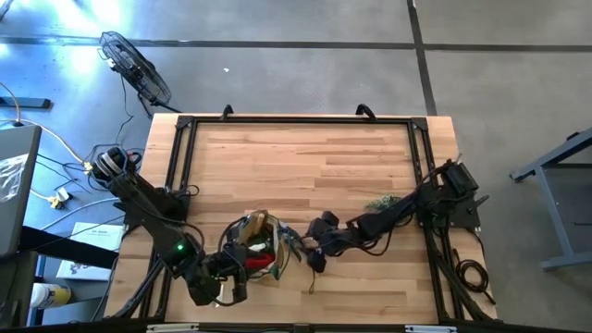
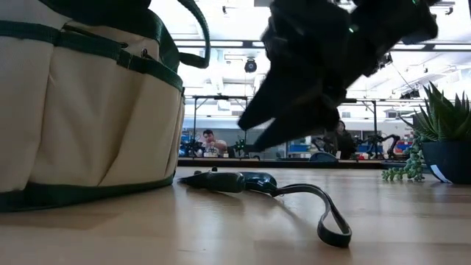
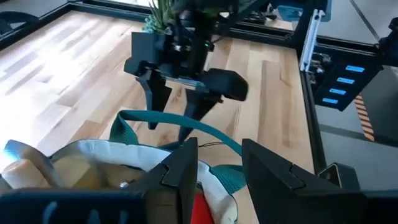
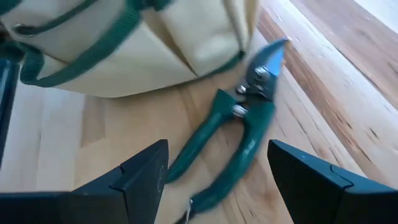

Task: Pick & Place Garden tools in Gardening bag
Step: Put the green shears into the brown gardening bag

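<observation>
Near edge of the counter (image 1: 305, 157): left gripper (image 3: 221, 165) sits at the rim of the gardening bag (image 1: 254, 242), fingers apart with a narrow gap, a teal bag handle strap running between and past them. Cannot tell if it actually pinches the rim; looks like it is steadying the bag.

Bag stands upright near the front middle of the counter. Already inside, going by the top-down and left wrist views: something red (image 1: 262, 262) and wooden-handled pieces (image 3: 25, 171), so part of the task looks done.

Just beside the bag on its right: teal-handled pruners (image 4: 239, 134) lie flat on the counter, blade tip touching or nearly touching the bag's base, wrist loop trailing off the handle end (image 2: 331, 221). Not picked yet.

Right gripper (image 4: 217, 177) hovers over the pruner handles, fingers wide and empty, one on each side of the tool. Judged step: closing in for the grasp, then lift and drop into the bag.

Farther back on the right: leafy plant sprig (image 1: 381, 201), not a tool, stays put. No other loose tools visible on the counter, so the pruners seem to be the last item.
</observation>
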### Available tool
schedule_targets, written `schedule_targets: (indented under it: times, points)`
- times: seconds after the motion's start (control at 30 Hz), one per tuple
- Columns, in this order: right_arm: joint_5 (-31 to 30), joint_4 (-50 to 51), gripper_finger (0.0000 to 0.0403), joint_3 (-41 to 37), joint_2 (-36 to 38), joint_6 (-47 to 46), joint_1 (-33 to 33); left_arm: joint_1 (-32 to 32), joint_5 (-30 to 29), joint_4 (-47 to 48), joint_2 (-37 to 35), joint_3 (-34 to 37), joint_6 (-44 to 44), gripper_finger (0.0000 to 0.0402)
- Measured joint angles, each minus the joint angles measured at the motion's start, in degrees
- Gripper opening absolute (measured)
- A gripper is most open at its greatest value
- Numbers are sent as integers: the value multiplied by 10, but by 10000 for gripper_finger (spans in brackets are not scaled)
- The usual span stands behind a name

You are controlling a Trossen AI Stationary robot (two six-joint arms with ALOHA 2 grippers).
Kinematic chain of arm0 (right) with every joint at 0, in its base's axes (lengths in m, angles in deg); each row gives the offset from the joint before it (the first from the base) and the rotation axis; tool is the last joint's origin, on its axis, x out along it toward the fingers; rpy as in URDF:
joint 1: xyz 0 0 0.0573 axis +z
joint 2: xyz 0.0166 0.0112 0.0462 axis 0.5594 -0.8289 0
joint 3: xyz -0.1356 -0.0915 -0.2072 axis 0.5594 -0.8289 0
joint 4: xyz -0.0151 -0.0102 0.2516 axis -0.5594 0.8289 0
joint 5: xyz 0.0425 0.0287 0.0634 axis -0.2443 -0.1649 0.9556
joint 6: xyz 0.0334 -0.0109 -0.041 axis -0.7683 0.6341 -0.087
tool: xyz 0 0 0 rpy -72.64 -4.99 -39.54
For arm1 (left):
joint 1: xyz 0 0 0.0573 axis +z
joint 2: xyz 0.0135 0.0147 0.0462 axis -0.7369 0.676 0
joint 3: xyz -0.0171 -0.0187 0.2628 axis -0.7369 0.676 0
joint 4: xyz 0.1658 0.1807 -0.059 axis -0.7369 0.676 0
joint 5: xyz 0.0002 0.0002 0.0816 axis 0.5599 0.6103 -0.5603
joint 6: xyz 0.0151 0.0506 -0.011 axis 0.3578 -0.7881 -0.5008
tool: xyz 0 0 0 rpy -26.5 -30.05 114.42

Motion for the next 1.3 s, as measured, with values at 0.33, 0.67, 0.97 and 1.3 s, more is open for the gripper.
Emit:
schedule_targets:
  times: [0.33, 0.67, 0.97, 1.3]
  points:
    - [6, 105, 265, 72, -62, 6, -9, 0, 2, 1, 0, 0, 0, 118]
    - [-4, 107, 265, 73, -72, 3, -13, 0, 11, 3, 0, 0, -1, 118]
    - [-5, 116, 265, 75, -96, -6, -27, 0, 12, 8, 0, 0, -1, 118]
    - [-12, 129, 160, 74, -102, 33, -29, 0, 13, 18, 0, 0, -1, 118]
